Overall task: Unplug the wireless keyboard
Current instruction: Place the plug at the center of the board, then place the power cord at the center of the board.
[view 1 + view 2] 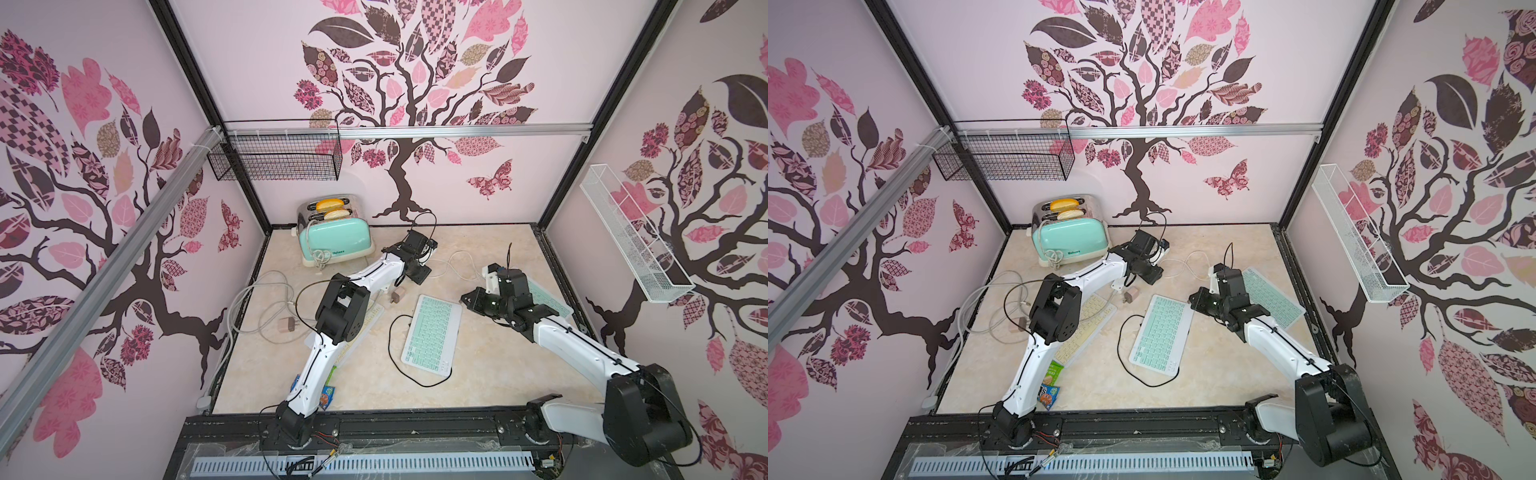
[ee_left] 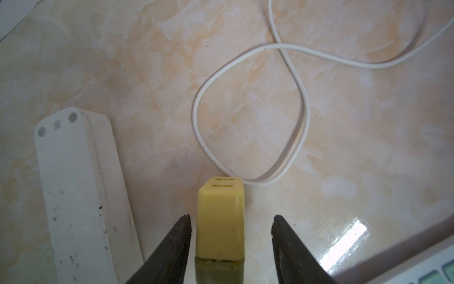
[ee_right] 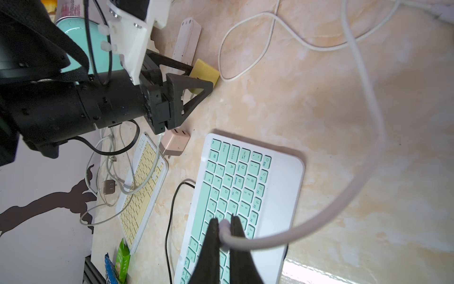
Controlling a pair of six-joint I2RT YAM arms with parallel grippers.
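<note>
Mint keyboard (image 1: 432,332) lies flat mid-table between the two arms, with a black cable (image 1: 390,345) curling round its near end in both top views. Only the right wrist view shows the right gripper (image 3: 223,221) above its keys, fingers pinched tight on the end of a white cable (image 3: 377,127). Both wrist views show the left gripper (image 2: 231,218) partly open astride a yellow charger block (image 2: 218,236) beside a white power strip (image 2: 73,184), one finger just beside the block, the other clearly apart.
</note>
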